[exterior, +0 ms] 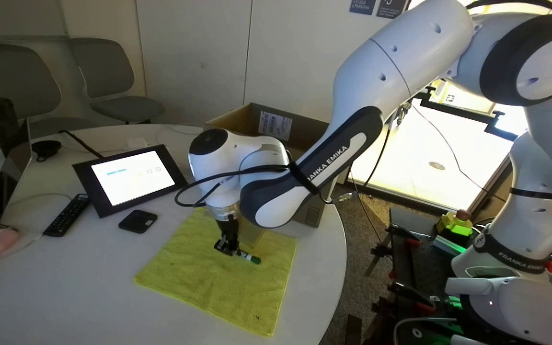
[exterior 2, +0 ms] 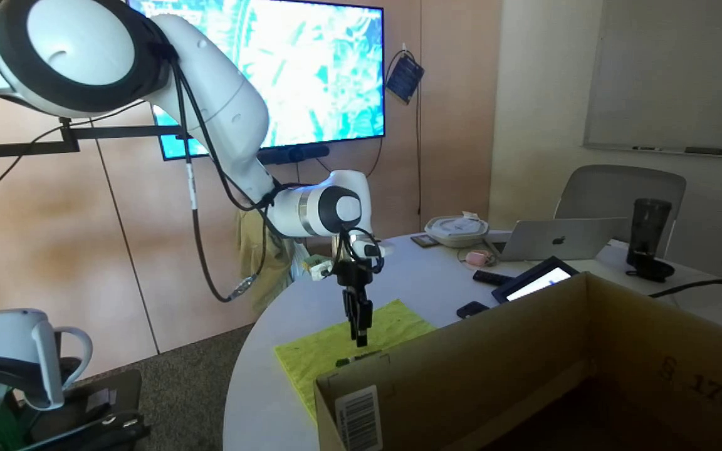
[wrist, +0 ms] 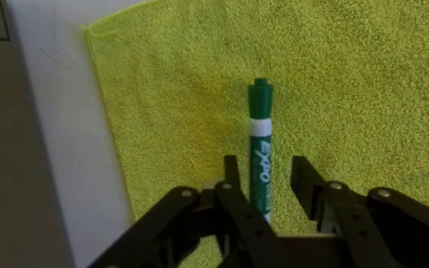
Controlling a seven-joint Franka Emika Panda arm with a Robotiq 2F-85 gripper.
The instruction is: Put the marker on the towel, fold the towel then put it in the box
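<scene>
Black jaws are part of the way open, with one tip on each side of the marker [wrist: 260, 163]. In the wrist view a strip of the towel [wrist: 348, 93] shows between the marker and each tip, so they have hold of nothing. The marker is green with a white band near its cap, and it says "Expo" down its side. It lies flat on the towel, inside its edges. The towel is yellow-green and fuzzy, and it is spread out on the white surface [exterior: 65, 287]. Just beside the towel stands the box [exterior 2: 461, 376], big and brown, with its top open. A strip of the surface shows between the two in the wrist view. A white label [exterior: 275, 125] is stuck on the inside of the box.

Past the towel, on the same surface, sit a small black block [exterior: 138, 221], a long black remote [exterior: 66, 214] with lots of buttons, and a tablet [exterior: 130, 177] with a bright screen. The block is just beside the tablet. Farther off are a pink case [exterior: 0, 241], an open laptop [exterior 2: 561, 241] and a tall dark cup [exterior 2: 648, 228]. A white tub [exterior 2: 456, 232] with a lid sits near the laptop. A big TV [exterior 2: 311, 69] hangs on the wall.
</scene>
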